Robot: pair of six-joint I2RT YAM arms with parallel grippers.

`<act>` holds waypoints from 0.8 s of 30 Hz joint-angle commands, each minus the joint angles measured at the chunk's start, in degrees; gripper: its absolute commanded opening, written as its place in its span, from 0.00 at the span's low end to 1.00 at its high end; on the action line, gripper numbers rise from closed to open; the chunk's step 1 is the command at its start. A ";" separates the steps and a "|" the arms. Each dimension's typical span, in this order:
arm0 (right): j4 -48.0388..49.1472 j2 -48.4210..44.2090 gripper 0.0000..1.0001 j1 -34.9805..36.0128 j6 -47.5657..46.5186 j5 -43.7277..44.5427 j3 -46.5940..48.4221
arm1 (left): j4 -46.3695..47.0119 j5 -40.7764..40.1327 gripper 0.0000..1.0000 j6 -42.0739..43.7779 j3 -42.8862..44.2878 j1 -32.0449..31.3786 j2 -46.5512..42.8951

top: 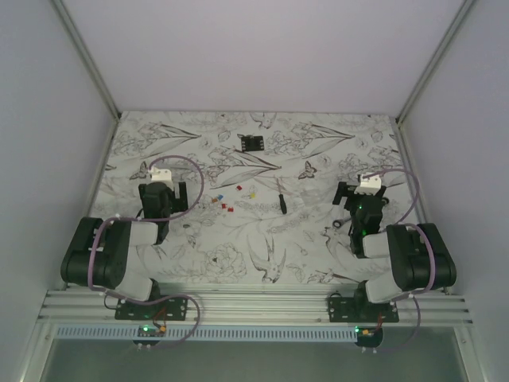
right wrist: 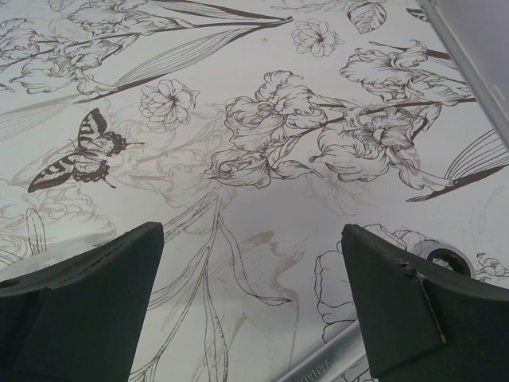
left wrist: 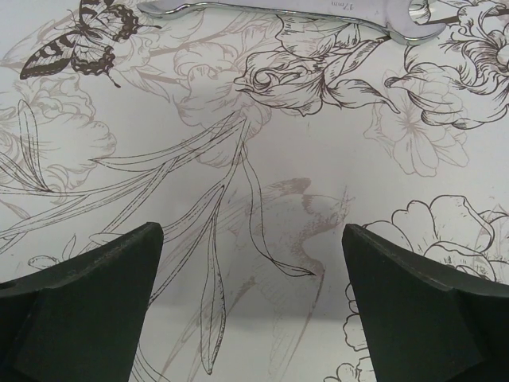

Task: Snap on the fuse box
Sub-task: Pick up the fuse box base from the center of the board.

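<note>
top external: fuse box (top: 251,142) far centre, contents unreadable; left end effector (left wrist: 253,239) and right end effector (right wrist: 253,239) released.

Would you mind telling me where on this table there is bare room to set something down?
Bare: the far stretch right of the fuse box, and the near middle strip between the left arm and the right arm. Crowded: the centre, where loose fuses lie beside the black tool. A wrench lies ahead of the left claw.
</note>
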 commanded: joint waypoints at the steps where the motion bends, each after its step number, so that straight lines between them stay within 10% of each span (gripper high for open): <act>1: 0.60 -0.29 1.00 -0.56 0.20 -0.63 1.55 | 2.12 0.72 1.00 0.43 -0.34 0.54 0.50; 9: -3.06 -1.59 1.00 -0.67 -1.07 -3.44 2.79 | 0.92 0.91 1.00 0.47 0.10 0.74 -0.32; 24: -39.08 -1.47 1.00 12.42 -0.37 -6.36 28.90 | -38.46 7.85 1.00 -15.27 18.61 0.54 -13.79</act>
